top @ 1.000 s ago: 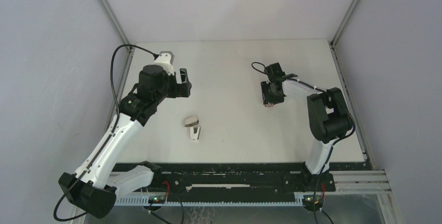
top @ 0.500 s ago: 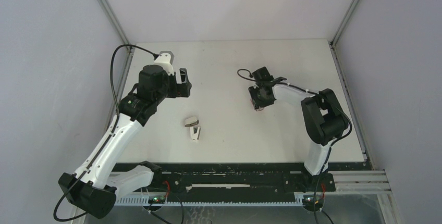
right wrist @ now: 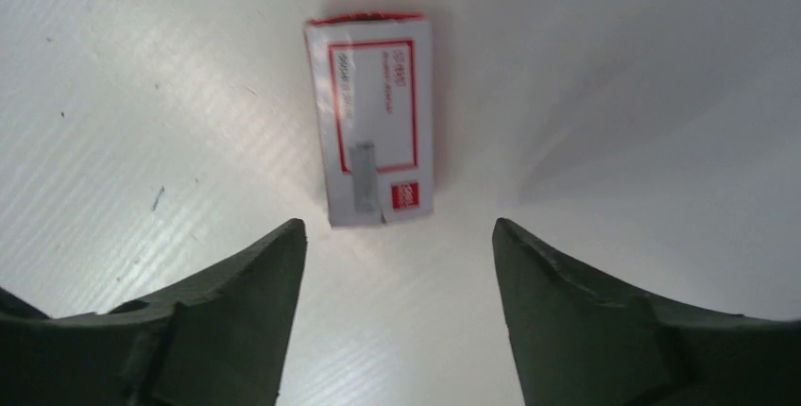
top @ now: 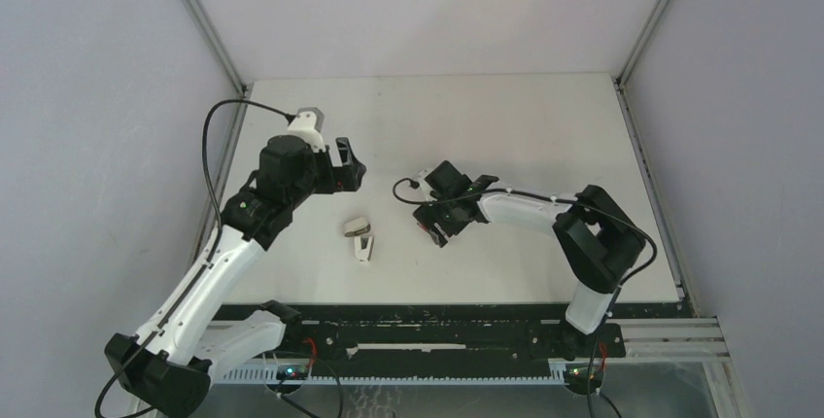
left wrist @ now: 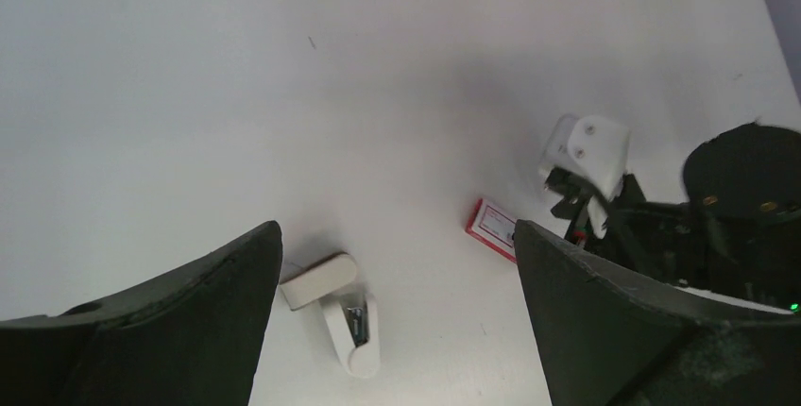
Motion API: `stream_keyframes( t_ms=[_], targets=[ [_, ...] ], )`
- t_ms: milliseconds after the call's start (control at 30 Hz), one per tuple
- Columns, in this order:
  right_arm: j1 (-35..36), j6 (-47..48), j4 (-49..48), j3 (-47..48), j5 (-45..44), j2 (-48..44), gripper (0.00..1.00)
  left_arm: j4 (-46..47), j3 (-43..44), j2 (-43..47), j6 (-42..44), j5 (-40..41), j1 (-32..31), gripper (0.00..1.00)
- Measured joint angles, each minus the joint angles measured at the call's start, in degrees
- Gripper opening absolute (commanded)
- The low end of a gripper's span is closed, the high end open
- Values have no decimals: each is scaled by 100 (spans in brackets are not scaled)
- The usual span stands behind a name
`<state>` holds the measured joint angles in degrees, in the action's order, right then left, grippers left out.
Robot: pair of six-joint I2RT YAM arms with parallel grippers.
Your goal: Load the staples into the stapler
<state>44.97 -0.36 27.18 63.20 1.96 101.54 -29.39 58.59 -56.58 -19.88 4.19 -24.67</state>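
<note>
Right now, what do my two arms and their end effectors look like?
The left arm and right arm share white links and black joint housings, with a black cable looping at each wrist. The left end effector and right end effector are black, each with two broad dark fingers tapering to rounded tips.

White stapler (left wrist: 342, 316) open, flat on table; grey staples (right wrist: 363, 176), seemingly, atop box.
</note>
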Motion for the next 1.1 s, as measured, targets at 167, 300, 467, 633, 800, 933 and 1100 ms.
stream_keyframes(
  t_ms=[167, 300, 467, 633, 800, 933, 1100],
  targets=[
    [-87, -269, -243, -616, -184, -903, 80, 647, -1005, 306, -686, -188, -162, 95],
    [2, -647, -437, -820, -466, -1263, 80, 1099, -1626, 284, -1071, -234, -195, 95],
    [293, -1213, -608, -820, -732, -1088, 80, 1552, -2149, 599, -1257, -162, -223, 95],
    [396, -1709, -719, -817, -905, -741, 80, 2033, -2800, 1561, -1248, -133, -232, 96],
    [415, -1917, -664, -802, -1099, -417, 80, 2116, -3193, 2369, -1233, 28, -232, 97],
    [417, -1958, -614, -682, -1202, -302, 80, 2140, -3261, 2573, -1226, 57, -234, 97],
    [365, -2020, -599, -597, -1368, -284, 80, 2170, -3261, 2463, -1213, -15, -234, 98]
  ],
)
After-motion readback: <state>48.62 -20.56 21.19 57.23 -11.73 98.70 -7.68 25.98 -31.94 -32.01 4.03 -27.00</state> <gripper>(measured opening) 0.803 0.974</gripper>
